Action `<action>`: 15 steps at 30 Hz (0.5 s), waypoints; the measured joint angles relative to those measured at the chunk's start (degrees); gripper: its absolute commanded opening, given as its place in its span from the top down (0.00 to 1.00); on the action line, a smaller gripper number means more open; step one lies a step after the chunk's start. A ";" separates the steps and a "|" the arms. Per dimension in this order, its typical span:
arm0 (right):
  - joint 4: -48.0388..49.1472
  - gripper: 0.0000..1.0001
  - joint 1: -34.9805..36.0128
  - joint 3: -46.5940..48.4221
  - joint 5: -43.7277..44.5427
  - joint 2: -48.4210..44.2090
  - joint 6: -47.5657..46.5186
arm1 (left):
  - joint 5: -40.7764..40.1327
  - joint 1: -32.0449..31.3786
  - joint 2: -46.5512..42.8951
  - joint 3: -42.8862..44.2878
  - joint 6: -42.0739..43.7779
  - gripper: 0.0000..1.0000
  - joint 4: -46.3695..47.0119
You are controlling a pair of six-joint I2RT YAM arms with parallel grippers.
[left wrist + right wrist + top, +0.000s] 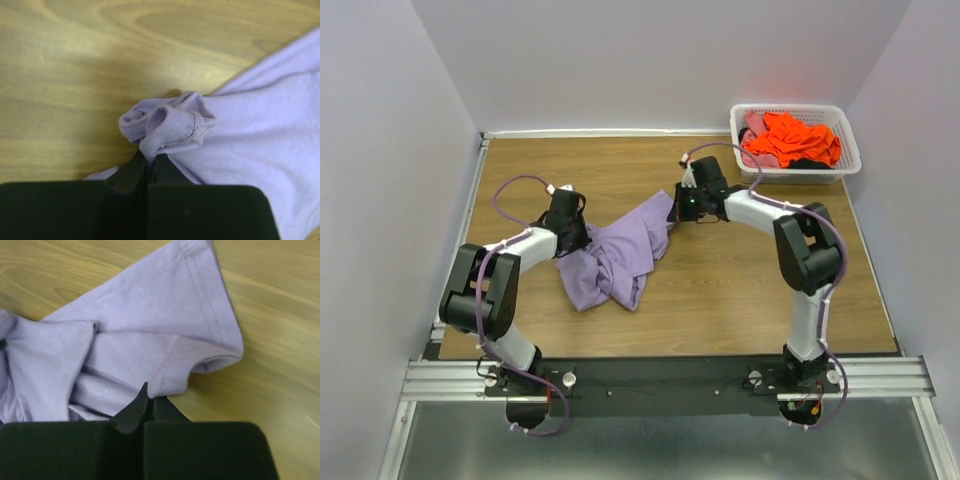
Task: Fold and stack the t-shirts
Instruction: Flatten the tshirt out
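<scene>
Two arms engaged, both on the one lavender t-shirt (pixel 620 255), which lies crumpled mid-bench (pixel 740 285) between them.

L to R:
- The left fingers (pixel 132 172) are pressed together on a bunched, stitched edge at the garment's left end.
- The right fingers (pixel 132 412) are likewise pinched on cloth beside a sleeve seam at its upper right end.

Step in hand, in our judgement: both grasps made, spreading not yet begun, no fold done. Next move calls for lifting and drawing the ends apart evenly to flatten the cloth w/o slipping the thin pinches.

Far right, orange t-shirts (pixel 790 138) wait in the basket (pixel 798 175), well apart.

Only the top view shows the basket and the garment's overall lie. Only the wrist views show the pinches and stitching.
</scene>
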 measured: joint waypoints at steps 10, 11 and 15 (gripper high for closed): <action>-0.48 1.00 -6.08 -18.14 16.09 -26.21 -0.17 | -4.17 2.36 -2.38 11.21 8.48 1.00 -0.46; -0.46 1.00 -6.05 -19.65 17.77 -28.15 -0.17 | -4.76 2.58 -4.07 10.88 8.61 1.00 -0.02; -0.24 1.00 -5.97 -25.64 23.15 -33.18 0.11 | -6.34 4.83 -10.38 6.99 6.88 1.00 2.45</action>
